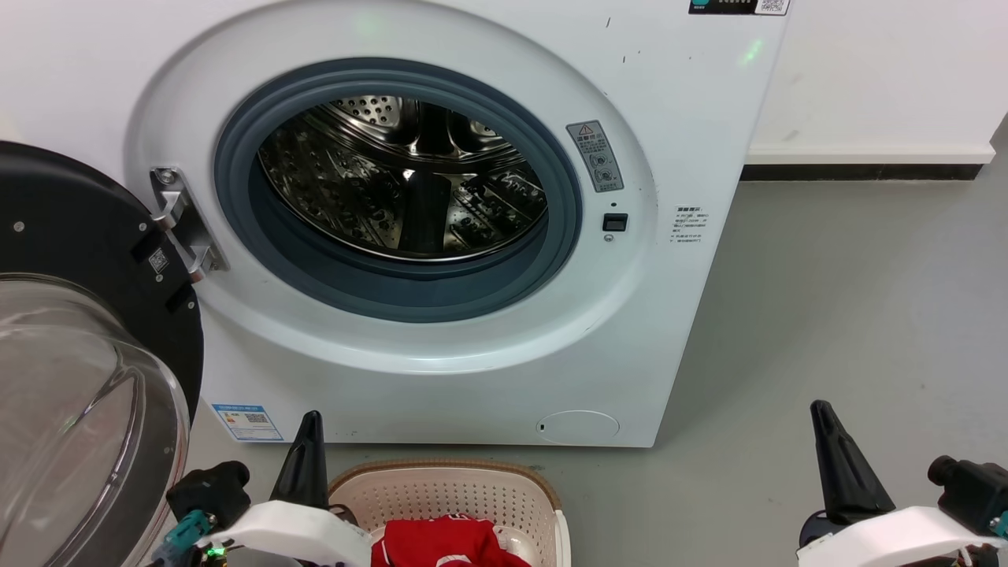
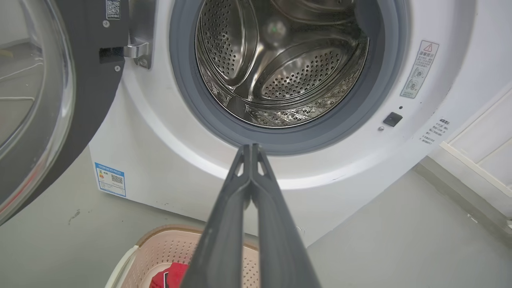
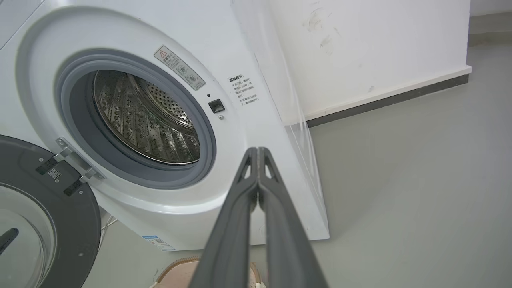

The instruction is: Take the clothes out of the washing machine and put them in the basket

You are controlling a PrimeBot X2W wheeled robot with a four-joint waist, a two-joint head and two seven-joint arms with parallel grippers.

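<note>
Two grippers: the left gripper (image 2: 251, 149) and the right gripper (image 3: 258, 151) each have their long dark fingers pressed together tip to tip, pinching nothing; both hang low and apart from the machine, which reads as a rest pose rather than a reach.
Clothes: the clothes (image 1: 445, 543) lie as red fabric with white trim inside the basket; how many garments there are cannot be told.
Basket: the basket (image 1: 449, 488) sits on the floor (image 1: 827, 315) just in front of the washing machine (image 1: 669, 118), below its opening, likely so a pulled garment has a short way to go.
Door: the door (image 1: 79, 236) is swung wide to the robot's left, leaving the opening free for an arm.
Drum: the drum (image 1: 409, 181) shows bare perforated steel where visible; its near floor hides behind the grey seal (image 1: 394, 291).
Progress: probably finished, or close; that hidden strip deserves a check.
</note>
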